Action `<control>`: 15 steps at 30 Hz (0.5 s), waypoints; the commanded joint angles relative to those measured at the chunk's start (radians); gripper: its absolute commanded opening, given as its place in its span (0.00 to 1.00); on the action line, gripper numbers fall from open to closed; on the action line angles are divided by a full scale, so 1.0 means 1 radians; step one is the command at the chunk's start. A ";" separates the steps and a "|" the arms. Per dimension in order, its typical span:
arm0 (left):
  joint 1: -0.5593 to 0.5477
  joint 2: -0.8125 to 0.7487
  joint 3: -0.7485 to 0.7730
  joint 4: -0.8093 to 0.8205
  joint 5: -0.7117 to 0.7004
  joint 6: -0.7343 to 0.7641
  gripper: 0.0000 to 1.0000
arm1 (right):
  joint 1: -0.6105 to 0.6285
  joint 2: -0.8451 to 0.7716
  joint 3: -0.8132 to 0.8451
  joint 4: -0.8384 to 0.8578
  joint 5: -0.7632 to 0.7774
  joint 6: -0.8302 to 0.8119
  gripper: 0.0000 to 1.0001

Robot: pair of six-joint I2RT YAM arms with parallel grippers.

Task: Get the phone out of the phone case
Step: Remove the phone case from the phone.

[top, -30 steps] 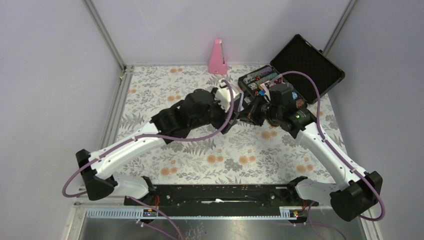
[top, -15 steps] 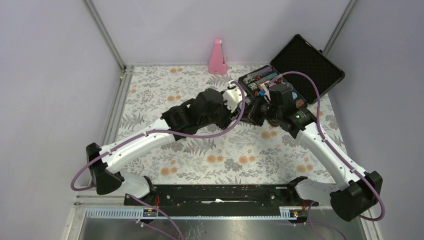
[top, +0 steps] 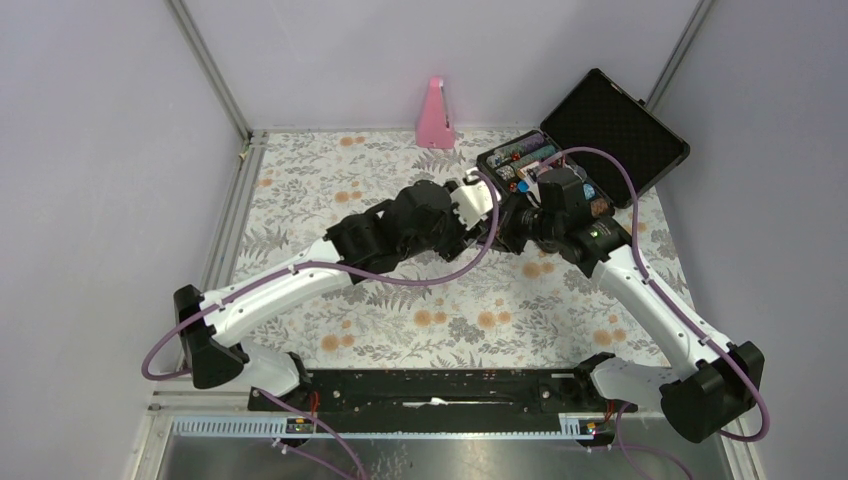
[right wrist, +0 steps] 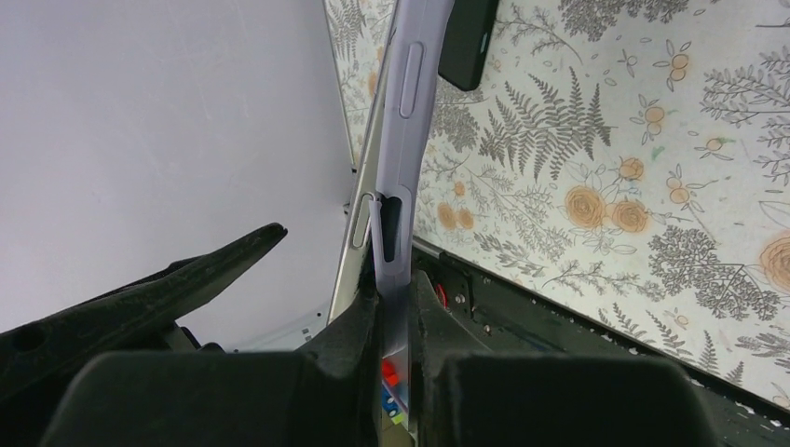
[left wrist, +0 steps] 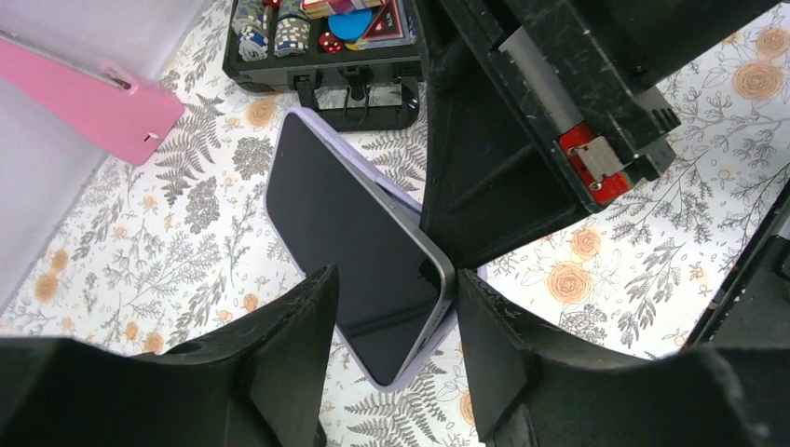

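Observation:
The phone [left wrist: 354,233] has a dark screen and a silver edge, and sits in a lilac phone case [left wrist: 380,384]. It is held tilted above the floral cloth. My right gripper [right wrist: 393,298] is shut on the thin wall of the case [right wrist: 410,102]. Beside that wall the phone's silver edge [right wrist: 359,223] stands slightly out of the case. My left gripper [left wrist: 393,279] is open and straddles the phone's lower corner. Its right finger [left wrist: 484,326] is close against the phone's edge, and the left finger [left wrist: 289,326] stands off over the screen. In the top view both grippers meet mid-table and hide the phone.
An open black box [top: 545,165] of small coloured items stands at the back right with its lid [top: 615,125] raised, just behind the phone. A pink wedge-shaped object [top: 435,102] stands at the back wall. A floral cloth [top: 420,300] covers the table.
My left arm has moved slightly right beside the right gripper, and its jaws have narrowed around the phone's corner. The right arm has held still with the case.

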 commanded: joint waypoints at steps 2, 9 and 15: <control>-0.021 0.001 0.002 0.043 -0.054 0.108 0.45 | 0.005 -0.024 0.007 0.089 -0.093 0.043 0.00; -0.018 0.048 0.053 0.011 -0.194 0.138 0.21 | 0.006 -0.044 -0.020 0.090 -0.095 0.051 0.00; -0.006 0.055 0.064 0.031 -0.319 0.105 0.21 | 0.005 -0.065 -0.051 0.090 -0.092 0.056 0.00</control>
